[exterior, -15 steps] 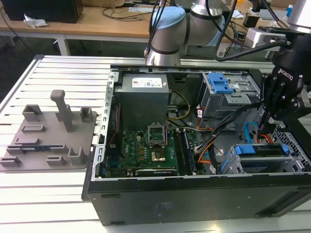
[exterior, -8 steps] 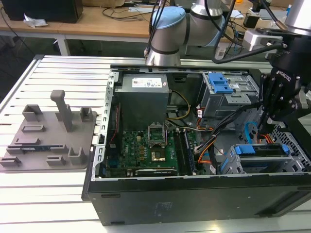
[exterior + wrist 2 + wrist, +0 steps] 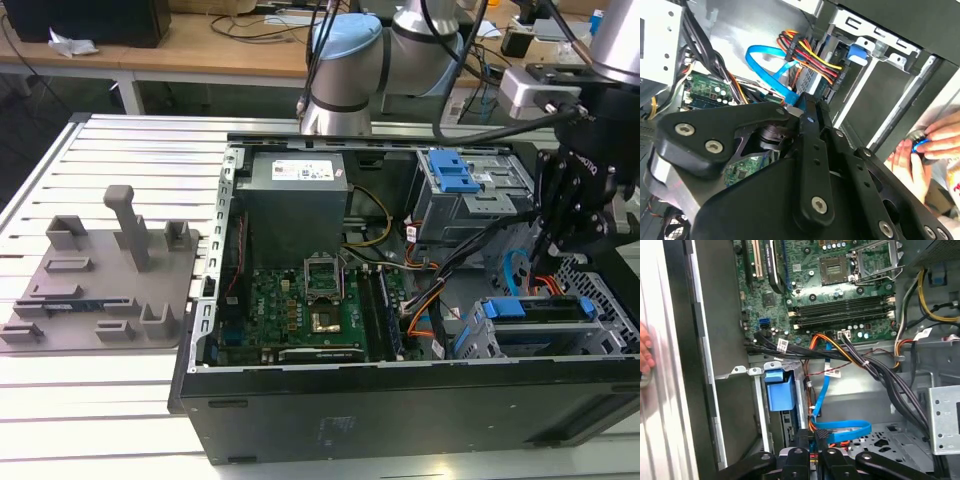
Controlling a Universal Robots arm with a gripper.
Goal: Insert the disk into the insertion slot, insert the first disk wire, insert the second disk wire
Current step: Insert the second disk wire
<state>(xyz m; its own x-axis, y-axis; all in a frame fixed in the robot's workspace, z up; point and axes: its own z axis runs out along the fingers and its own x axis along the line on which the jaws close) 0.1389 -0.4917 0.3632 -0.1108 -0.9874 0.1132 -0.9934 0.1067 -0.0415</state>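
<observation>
The disk [image 3: 535, 308], in its blue carrier frame, lies inside the insertion slot [image 3: 545, 340], a low grey cage at the case's front corner on the exterior view's right. A red, yellow and black wire bundle [image 3: 812, 62] runs into the disk's end [image 3: 816, 82]. My black gripper [image 3: 550, 268] hangs just behind the disk. In both wrist views its fingers are shut on the black plug [image 3: 820, 434] of a looping blue flat wire [image 3: 845, 430], close to the disk's connector edge. The carrier's blue tab [image 3: 780, 390] sits beside the fingertips.
The open computer case [image 3: 400, 400] holds a motherboard [image 3: 310, 305], a grey power supply [image 3: 295, 195] and a taller bay with a blue lever [image 3: 455, 175]. Black cable bundles [image 3: 875, 375] cross near the gripper. A person's hand [image 3: 935, 142] rests outside the case wall. A grey fixture plate [image 3: 100, 290] lies at the exterior view's left.
</observation>
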